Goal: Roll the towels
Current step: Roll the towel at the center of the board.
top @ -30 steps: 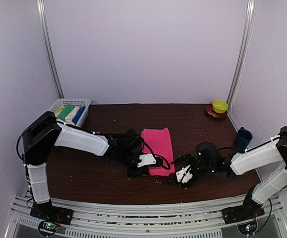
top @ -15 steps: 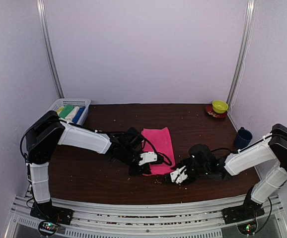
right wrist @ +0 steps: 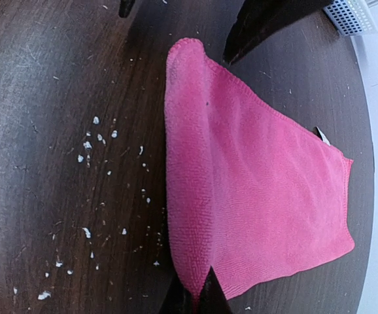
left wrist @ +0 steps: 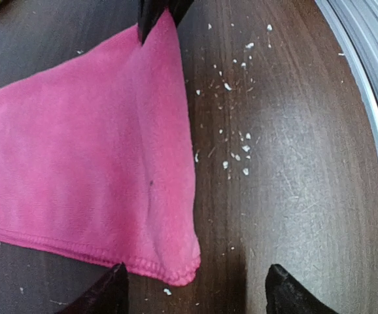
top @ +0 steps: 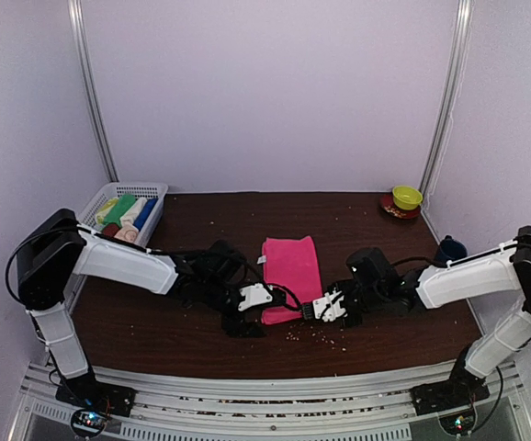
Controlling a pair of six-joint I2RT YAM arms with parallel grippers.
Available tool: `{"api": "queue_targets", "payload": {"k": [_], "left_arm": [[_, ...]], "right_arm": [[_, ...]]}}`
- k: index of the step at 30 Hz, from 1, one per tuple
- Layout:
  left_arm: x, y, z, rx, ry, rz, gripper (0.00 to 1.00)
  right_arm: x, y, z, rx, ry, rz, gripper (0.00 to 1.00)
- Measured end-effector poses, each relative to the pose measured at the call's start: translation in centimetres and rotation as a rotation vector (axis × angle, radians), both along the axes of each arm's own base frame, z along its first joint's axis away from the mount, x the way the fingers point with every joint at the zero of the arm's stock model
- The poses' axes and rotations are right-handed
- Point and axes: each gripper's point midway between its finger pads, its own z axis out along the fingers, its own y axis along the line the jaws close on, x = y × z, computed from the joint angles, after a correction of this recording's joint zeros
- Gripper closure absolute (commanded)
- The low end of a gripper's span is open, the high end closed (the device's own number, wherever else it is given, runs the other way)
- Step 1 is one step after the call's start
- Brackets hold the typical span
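Note:
A hot pink towel (top: pixel 291 265) lies flat in the middle of the dark wooden table. My left gripper (top: pixel 258 317) stands open at the towel's near left corner; in the left wrist view that corner (left wrist: pixel 179 258) lies on the wood between the spread fingertips (left wrist: pixel 110 294), untouched. My right gripper (top: pixel 308 312) is shut on the towel's near right corner, and the pink cloth (right wrist: pixel 241 196) runs into the pinched jaws of the right gripper (right wrist: pixel 199 299). Other rolled towels (top: pixel 126 209), green, blue and cream, sit in a basket.
The white mesh basket (top: pixel 146 191) stands at the back left by the wall. A yellow bowl on a red saucer (top: pixel 406 197) is at the back right, a dark blue cup (top: pixel 449 253) in front of it. White crumbs (left wrist: pixel 238 157) litter the wood near the towel.
My left gripper has opened and let go of the towel's near left corner. My right gripper has shut on the near right corner.

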Motion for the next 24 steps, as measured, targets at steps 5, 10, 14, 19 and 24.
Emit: {"api": "queue_targets", "payload": {"k": [5, 10, 14, 19, 24], "left_arm": [[0.9, 0.2, 2.0, -0.07, -0.088, 0.048, 0.22], [1.8, 0.2, 2.1, -0.114, -0.146, 0.092, 0.03], [1.7, -0.3, 2.2, -0.128, -0.17, 0.096, 0.02], [0.1, -2.0, 1.1, -0.12, -0.203, 0.063, 0.03], [-0.6, -2.7, -0.9, -0.089, -0.216, 0.056, 0.07]], "right_arm": [[0.6, -0.7, 0.5, 0.018, 0.077, -0.018, 1.0], [0.9, -1.1, 0.1, 0.009, 0.182, -0.028, 1.0], [1.1, -1.4, -0.6, -0.012, 0.261, -0.046, 1.0], [1.6, -1.4, -1.7, -0.051, 0.372, -0.079, 1.0], [2.5, -1.5, -2.5, -0.069, 0.488, -0.118, 1.0]]}}
